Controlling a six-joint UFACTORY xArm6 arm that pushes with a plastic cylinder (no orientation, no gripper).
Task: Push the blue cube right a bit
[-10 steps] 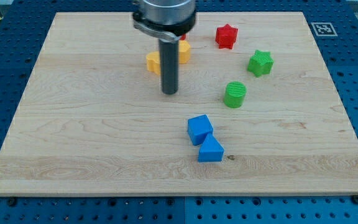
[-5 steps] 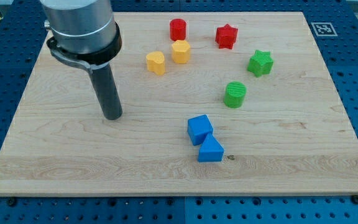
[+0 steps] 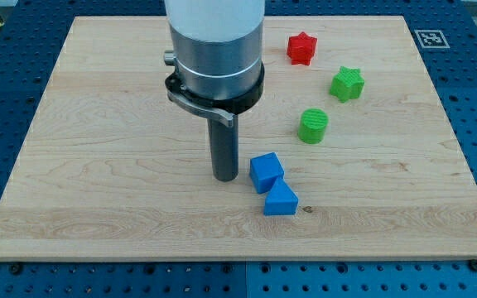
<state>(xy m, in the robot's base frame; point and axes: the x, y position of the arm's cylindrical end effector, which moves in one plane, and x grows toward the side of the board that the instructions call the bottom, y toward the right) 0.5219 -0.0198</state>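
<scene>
The blue cube point(image 3: 266, 171) sits on the wooden board point(image 3: 98, 190), below the middle. A second blue block point(image 3: 281, 199), wedge-like in shape, touches its lower right corner. My tip point(image 3: 225, 176) stands just left of the blue cube, with a small gap between them. The arm's wide body hides the board above the tip.
A green cylinder point(image 3: 312, 126) lies up and right of the blue cube. A green star point(image 3: 347, 84) and a red star point(image 3: 301, 48) lie further toward the view's upper right. The yellow blocks and red cylinder are hidden behind the arm.
My tip swung from the board's middle out to the left, then came back right and down. It now stands close beside the blue cube's left side. No block has moved.
</scene>
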